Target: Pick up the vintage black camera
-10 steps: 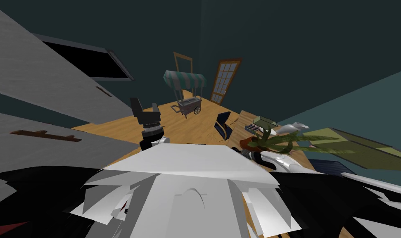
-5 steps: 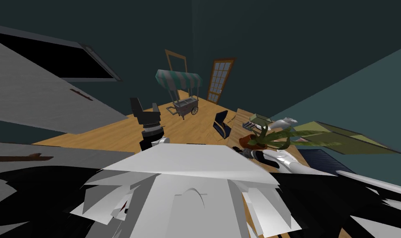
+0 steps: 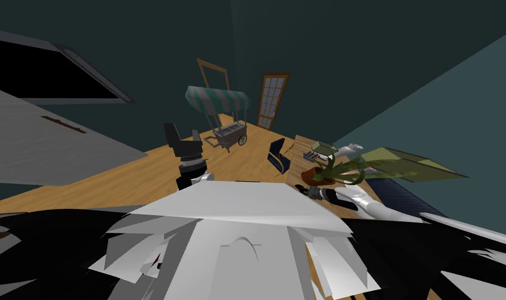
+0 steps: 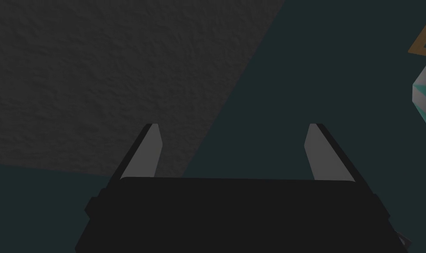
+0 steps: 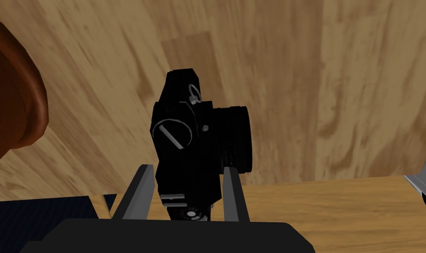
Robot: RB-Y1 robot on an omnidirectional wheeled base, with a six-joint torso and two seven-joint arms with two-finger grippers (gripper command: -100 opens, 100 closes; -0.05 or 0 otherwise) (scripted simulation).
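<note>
Now: your right tool [image 5: 187, 168] grips the black camera [image 5: 194, 131], fingers pressed on both sides of its body, near the brown pot [image 5: 14, 88] at the tabletop [image 5: 317, 88] edge. Grasp looks done; lift-off unconfirmed. Left tool [image 4: 231, 127] empty, fingers spread.

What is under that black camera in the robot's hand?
A wood-grain surface shows beyond the camera, which the right gripper clamps. The patch directly behind it is covered.
</note>
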